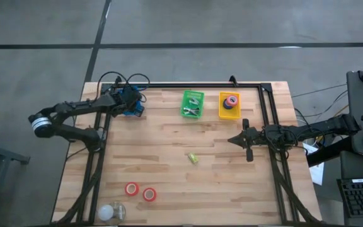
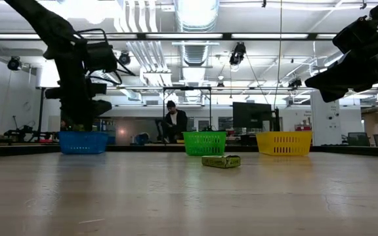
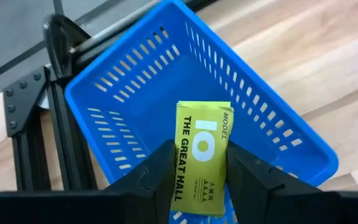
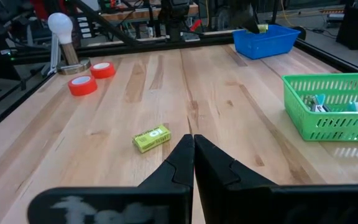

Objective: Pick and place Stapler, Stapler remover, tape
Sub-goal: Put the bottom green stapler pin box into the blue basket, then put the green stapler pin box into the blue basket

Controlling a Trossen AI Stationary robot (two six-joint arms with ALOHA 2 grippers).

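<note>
Left pincer (image 3: 197, 171) reaches out over the blue slotted plastic basket (image 3: 135, 81) at the worktop's 11 o'clock corner, clamped on a yellow printed staple box (image 3: 202, 155). Right pincer (image 4: 193, 155) hangs level at 3 o'clock, fingers together, empty. Second yellow box (image 1: 193, 158) lies mid-worktop. Two red ring-shaped tape rolls (image 1: 140, 191) sit flat at 7 o'clock on the pale wood-plank worktop (image 1: 169, 135).

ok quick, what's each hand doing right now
left hand: closed on a yellow box, above the blue basket.
right hand: closed, empty.
</note>
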